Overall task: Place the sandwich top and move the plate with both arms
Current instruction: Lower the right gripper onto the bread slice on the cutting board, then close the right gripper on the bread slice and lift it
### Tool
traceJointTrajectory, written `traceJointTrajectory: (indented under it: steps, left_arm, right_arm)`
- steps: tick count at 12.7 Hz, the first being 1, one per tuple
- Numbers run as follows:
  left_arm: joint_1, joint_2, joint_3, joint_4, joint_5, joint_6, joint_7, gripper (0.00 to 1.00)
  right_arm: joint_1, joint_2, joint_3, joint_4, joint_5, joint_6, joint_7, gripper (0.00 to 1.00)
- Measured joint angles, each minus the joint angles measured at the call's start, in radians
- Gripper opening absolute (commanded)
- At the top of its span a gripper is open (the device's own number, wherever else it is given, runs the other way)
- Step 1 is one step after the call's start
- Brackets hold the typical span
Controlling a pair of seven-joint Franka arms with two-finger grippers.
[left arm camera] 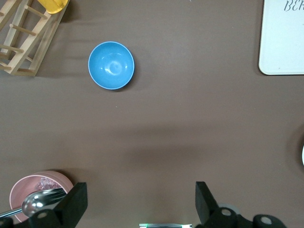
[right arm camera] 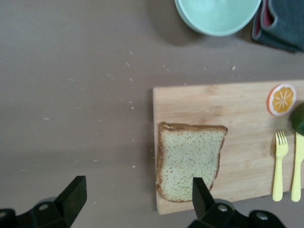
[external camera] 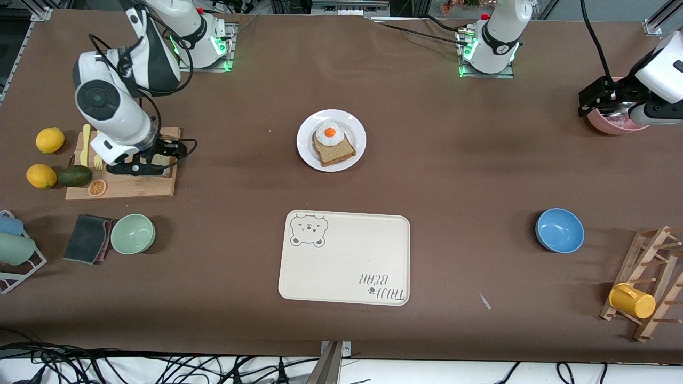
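The sandwich top [right arm camera: 190, 161], a light speckled bread slice, lies flat on a wooden cutting board [right arm camera: 237, 109] at the right arm's end of the table. My right gripper [right arm camera: 137, 190] is open and well above the board's edge [external camera: 144, 165]. One fingertip [right arm camera: 199, 190] is over the slice and the other is over the bare table. The white plate [external camera: 307, 152] sits mid-table and holds a darker toast slice [external camera: 335, 152] with a fried egg [external camera: 330, 133] on it. My left gripper [left arm camera: 140, 194] is open and empty, waiting over the table beside a pink bowl [external camera: 600, 101].
A cream bear tray [external camera: 344, 256] lies nearer the camera than the plate. A blue bowl [external camera: 559, 229] and a wooden rack with a yellow cup [external camera: 632, 300] are at the left arm's end. A green bowl [external camera: 133, 233], a cloth [external camera: 88, 239], lemons and an avocado surround the board. The pink bowl [left arm camera: 28, 187] holds a spoon.
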Motion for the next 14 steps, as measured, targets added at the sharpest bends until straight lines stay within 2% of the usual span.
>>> traceJointTrajectory:
  steps: [3, 8, 14]
  left_arm:
    - [0.0, 0.001, 0.001, 0.0, 0.0, -0.002, 0.0, 1.0]
    - [0.0, 0.001, 0.001, 0.0, 0.0, -0.002, 0.0, 1.0]
    - [0.001, 0.007, 0.002, 0.0, 0.0, -0.003, 0.0, 1.0]
  right_arm:
    - [-0.004, 0.06, -0.01, -0.02, -0.055, 0.027, 0.078, 0.87]
    - [-0.009, 0.125, -0.082, -0.073, -0.06, 0.15, 0.089, 0.69]
    - [-0.011, 0.172, -0.087, -0.09, -0.164, 0.171, 0.112, 0.62]
